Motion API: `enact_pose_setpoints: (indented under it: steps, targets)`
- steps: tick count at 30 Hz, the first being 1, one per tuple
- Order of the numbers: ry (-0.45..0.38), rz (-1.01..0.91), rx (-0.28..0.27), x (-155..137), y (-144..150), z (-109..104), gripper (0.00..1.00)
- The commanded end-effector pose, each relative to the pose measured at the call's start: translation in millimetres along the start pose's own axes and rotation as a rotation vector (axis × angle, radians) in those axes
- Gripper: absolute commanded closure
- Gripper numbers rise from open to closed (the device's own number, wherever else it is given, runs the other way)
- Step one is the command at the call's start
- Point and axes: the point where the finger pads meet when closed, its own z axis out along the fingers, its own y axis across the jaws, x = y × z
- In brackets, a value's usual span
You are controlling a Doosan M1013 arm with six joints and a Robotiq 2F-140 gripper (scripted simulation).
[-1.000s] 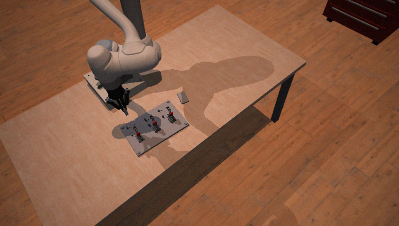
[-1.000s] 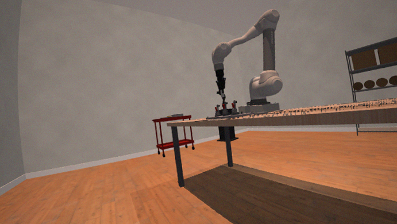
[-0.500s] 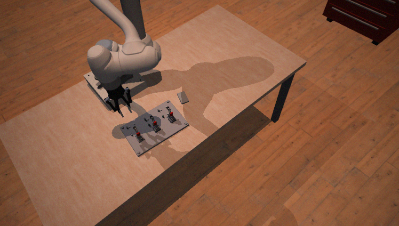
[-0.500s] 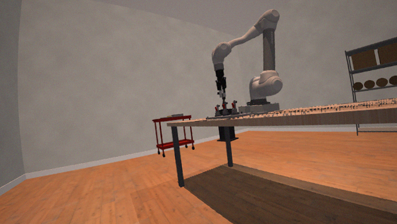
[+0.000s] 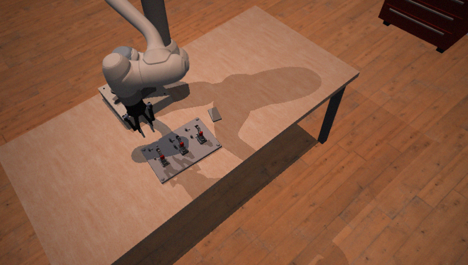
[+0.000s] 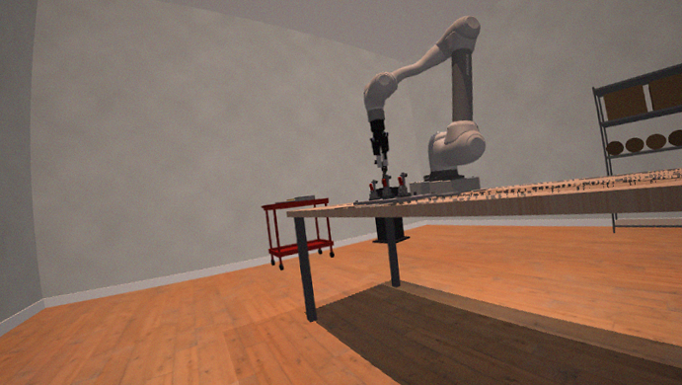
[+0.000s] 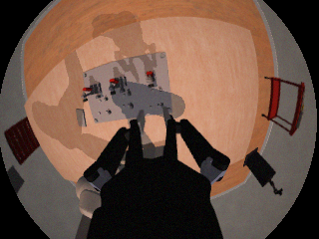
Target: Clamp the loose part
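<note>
Hanging above the table (image 5: 81,196), near the grey plate's (image 5: 192,161) back edge: the gripper (image 5: 143,126), fingers partly spread with a gap between the tips, pinching nothing. On the plate, three red-handled clamps (image 5: 180,144) in a row. Beyond its far corner, flat on the wood and apart from it, the small grey part (image 5: 214,114).

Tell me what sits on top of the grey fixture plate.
On the fixture plate stand three clamps with red handles, plus small pads and blocks. No part lies in any nest; the loose part rests on the table beside it. Arm shadow obscures some pads.
</note>
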Motion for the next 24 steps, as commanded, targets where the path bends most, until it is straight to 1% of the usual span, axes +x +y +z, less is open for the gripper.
enact_pose_setpoints:
  steps: [1,5,6,24]
  targets:
    - [0.0,0.0,0.0,0.0,0.0,0.0,0.65]
    - [0.0,0.0,0.0,0.0,0.0,0.0,0.65]
    - [0.0,0.0,0.0,0.0,0.0,0.0,0.38]
    - [0.0,0.0,0.0,0.0,0.0,0.0,0.38]
